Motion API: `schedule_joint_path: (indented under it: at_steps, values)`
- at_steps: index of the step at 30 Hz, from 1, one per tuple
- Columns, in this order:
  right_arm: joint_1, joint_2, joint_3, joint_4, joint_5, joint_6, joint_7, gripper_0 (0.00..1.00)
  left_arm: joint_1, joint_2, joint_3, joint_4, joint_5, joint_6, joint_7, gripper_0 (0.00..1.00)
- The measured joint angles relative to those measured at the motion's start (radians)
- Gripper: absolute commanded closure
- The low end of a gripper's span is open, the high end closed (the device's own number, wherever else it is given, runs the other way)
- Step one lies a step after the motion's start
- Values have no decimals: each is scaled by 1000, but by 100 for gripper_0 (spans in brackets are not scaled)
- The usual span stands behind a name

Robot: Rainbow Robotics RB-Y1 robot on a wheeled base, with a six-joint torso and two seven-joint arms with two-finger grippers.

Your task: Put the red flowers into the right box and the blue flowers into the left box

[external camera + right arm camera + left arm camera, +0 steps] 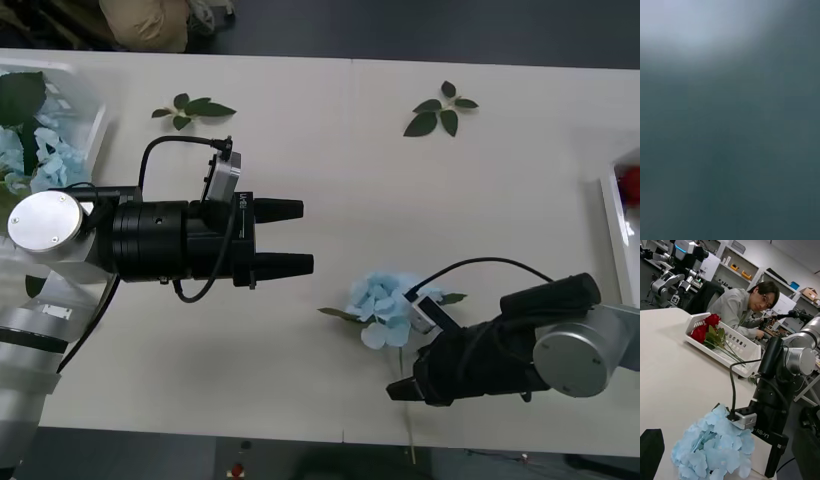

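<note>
- Pale-blue fabric petals make up the blue flower (385, 300) lying on the worktop (400, 190) toward the robot's right and near its front edge; the thin green stem trails from the head toward that edge.
- The right gripper (402, 390) is low beside the stem, just below the head as the front view shows it. Its fingers are apart.
- The left gripper (285, 236) hovers over the middle of the worktop, pointing toward the flower, its two black fingers apart and holding nothing.
- The left box (85, 130) sits at the far left with more blue heads (50, 155) already in it. The right box (735, 348) is at the right edge and holds red flowers (705, 328).
- Handling, as I judge it: the flower should be very light and soft. The head is fluffy and would crush or shed petals if squeezed, and it offers nothing firm to pinch.
- The stem looks like the place to take it, close under the head so the bloom does not droop or swing. It is thin and lies flat on the surface, so the fingers would have to close low and squarely or slide off it.
- Two loose leaf sprigs (195, 110) (440, 112) lie at the far side, well apart from the flower.
</note>
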Motion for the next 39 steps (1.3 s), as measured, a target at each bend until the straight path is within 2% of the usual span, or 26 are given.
schedule_joint_path:
  at_steps: [12, 13, 14, 16, 17, 22, 25, 26, 28, 39]
  values:
    - [-62, 86, -8, 41, 111, 33, -36, 2, 0, 0, 0, 0, 0, 0, 0, 0]
    - [-64, 91, -12, 41, 122, 37, -40, 10, 0, 0, 0, 0, 0, 0, 0, 0]
    - [-64, 96, -16, 42, 134, 37, -40, 26, 0, 0, 0, 0, 0, 0, 0, 0]
    - [-64, 105, -23, 51, 157, 37, -40, 38, 0, 0, 0, 0, 0, 0, 0, 0]
    - [-64, 109, -25, 59, 160, 37, -40, 47, 0, 0, 0, 0, 0, 0, 0, 0]
    - [-77, 110, -24, 86, 163, 35, -40, 72, 0, 0, 0, 0, 0, 0, 0, 0]
    - [-79, 110, -25, 94, 185, 35, -40, 93, 0, 0, 0, 0, 0, 0, 0, 0]
    - [-79, 110, -24, 96, 188, 35, -40, 96, 0, 0, 0, 0, 0, 0, 0, 0]
    - [-79, 110, -24, 99, 188, 35, -40, 100, 0, 0, 0, 0, 0, 0, 0, 0]
    - [-79, 110, -24, 110, 200, 33, -40, 100, 0, 0, 0, 0, 0, 0, 0, 0]
